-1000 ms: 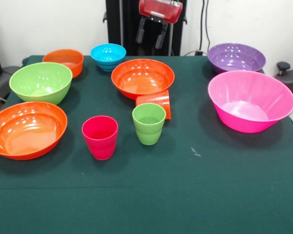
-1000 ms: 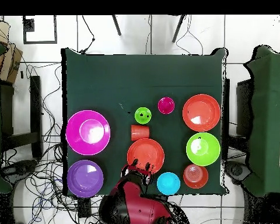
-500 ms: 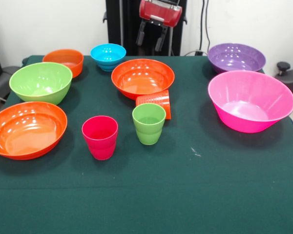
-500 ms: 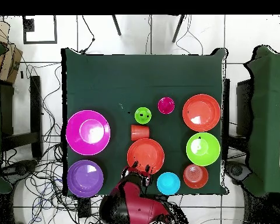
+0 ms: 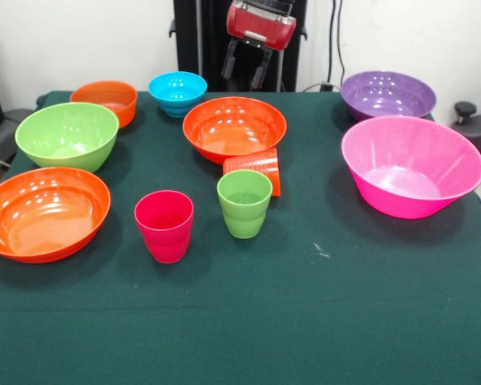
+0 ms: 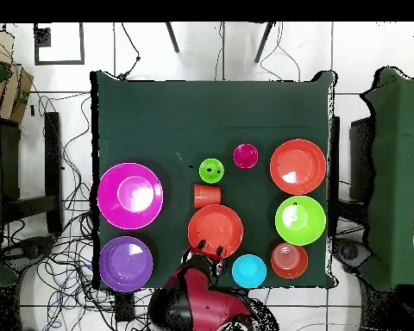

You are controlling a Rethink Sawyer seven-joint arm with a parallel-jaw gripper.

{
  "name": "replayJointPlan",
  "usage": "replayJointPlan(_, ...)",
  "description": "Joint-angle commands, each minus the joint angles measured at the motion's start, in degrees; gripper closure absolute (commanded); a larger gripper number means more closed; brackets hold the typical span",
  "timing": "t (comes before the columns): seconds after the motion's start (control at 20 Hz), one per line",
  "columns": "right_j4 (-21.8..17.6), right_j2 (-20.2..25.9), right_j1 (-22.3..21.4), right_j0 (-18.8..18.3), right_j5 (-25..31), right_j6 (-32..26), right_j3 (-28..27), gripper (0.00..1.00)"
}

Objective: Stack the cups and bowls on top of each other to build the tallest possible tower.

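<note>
Nothing was stacked yet; all ten pieces were on the green table [image 5: 369, 321].

Front view, left to right: wide orange bowl [image 5: 44, 212], green bowl [image 5: 66, 135], small orange bowl [image 5: 104, 100], magenta cup [image 5: 164, 225], small blue bowl [image 5: 177, 92], second wide orange bowl [image 5: 234, 127], green cup [image 5: 244, 202], orange cup [image 5: 254, 171], pink bowl [image 5: 410, 166], purple bowl [image 5: 387, 94].

Risks as I judged them:
- The orange cup lay on its side, touching the rim of the centre orange bowl and just behind the green cup. Going for it could nudge the green cup over or roll the orange one away.
- The bowls were glossy and flared, so my grip on a rim could slip.
- Wrong order would cost height: the pink bowl looked like the sensible base, and a small base would tip.
- The magenta and green cups stood near each other, leaving little finger clearance.

My claw [image 5: 246, 64] hung high behind the centre orange bowl. Its fingers [image 5: 228, 58] were spread moderately wide, holding nothing and touching nothing.
</note>
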Motion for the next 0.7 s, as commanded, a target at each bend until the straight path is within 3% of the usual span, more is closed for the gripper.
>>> replayJointPlan(0.05,2.0,5.9,0.7,-1.9,0.4,9.5,-7.5,0.00)
replayJointPlan(0.4,3.5,5.4,-0.3,-0.8,2.4,9.2,-8.2,0.00)
replayJointPlan(0.55,1.9,7.1,-0.2,-3.3,4.6,8.2,-9.7,0.00)
replayJointPlan(0.7,3.2,6.6,1.0,-3.6,5.2,8.4,-10.8,0.00)
